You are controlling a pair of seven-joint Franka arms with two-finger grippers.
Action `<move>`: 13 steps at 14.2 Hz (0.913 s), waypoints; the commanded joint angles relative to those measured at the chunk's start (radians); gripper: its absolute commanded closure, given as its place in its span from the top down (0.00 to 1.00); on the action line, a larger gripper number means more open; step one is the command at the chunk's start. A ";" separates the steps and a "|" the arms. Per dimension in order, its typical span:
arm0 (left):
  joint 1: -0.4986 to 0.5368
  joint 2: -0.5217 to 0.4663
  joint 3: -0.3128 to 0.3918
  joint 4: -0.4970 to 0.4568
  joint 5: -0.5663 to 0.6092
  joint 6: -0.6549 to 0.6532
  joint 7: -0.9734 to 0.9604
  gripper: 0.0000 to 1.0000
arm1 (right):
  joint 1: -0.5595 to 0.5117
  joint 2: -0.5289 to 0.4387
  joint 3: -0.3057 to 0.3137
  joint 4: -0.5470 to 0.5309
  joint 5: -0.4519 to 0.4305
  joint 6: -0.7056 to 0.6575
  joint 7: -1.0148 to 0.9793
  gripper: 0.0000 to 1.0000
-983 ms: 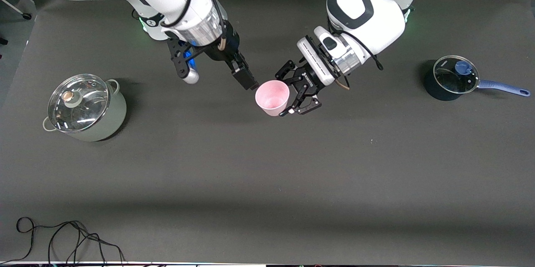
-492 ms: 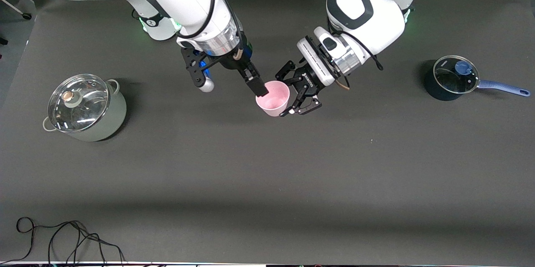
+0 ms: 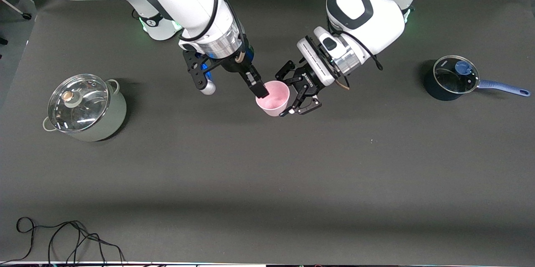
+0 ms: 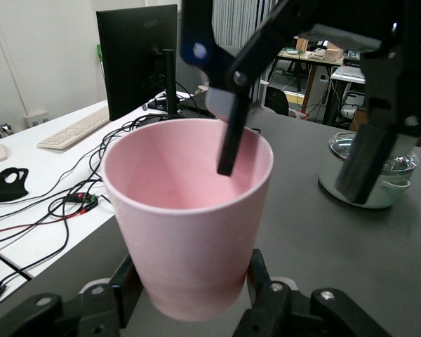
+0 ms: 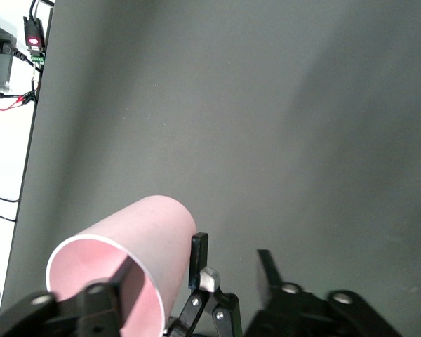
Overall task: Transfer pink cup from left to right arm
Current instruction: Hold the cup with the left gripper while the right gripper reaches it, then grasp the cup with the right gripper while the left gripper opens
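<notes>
The pink cup [image 3: 273, 100] hangs over the middle of the dark table, its mouth tipped up toward the front camera. My left gripper [image 3: 286, 95] is shut on its lower body, one black linkage finger [image 4: 126, 284] on each side of the cup [image 4: 189, 225]. My right gripper [image 3: 260, 90] is at the cup's rim and stands open. One slim finger [image 4: 230, 144] reaches inside the cup and the other finger [image 4: 365, 158] stays well outside it. In the right wrist view the cup [image 5: 151, 232] lies on its side, with a left gripper finger [image 5: 198, 256] against its wall.
A pale green pot [image 3: 112, 118] with a glass lid stands toward the right arm's end. A dark blue saucepan [image 3: 434, 89] with a glass lid and blue handle stands toward the left arm's end. A black cable [image 3: 62, 235] lies near the table's front edge.
My right arm has swung toward the cup, and one of its fingers has gone from just outside the rim to inside the cup. The left arm and the cup have stayed still.
</notes>
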State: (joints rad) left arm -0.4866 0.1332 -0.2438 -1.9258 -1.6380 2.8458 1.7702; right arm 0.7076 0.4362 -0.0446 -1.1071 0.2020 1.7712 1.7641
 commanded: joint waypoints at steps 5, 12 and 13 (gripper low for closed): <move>-0.014 0.000 0.003 0.010 -0.020 0.021 -0.008 0.35 | 0.006 0.022 -0.014 0.046 -0.018 0.010 -0.061 0.00; -0.010 0.006 0.003 0.010 -0.023 0.020 -0.011 0.77 | -0.005 0.019 -0.024 0.046 -0.018 0.010 -0.074 0.00; -0.010 0.008 0.003 0.010 -0.035 0.020 -0.018 0.86 | -0.013 0.015 -0.026 0.046 -0.016 0.008 -0.110 0.00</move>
State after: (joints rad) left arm -0.4932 0.1359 -0.2421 -1.9243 -1.6447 2.8505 1.7696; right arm 0.7059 0.4448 -0.0577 -1.0945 0.1950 1.7846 1.6929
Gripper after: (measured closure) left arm 0.313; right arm 0.943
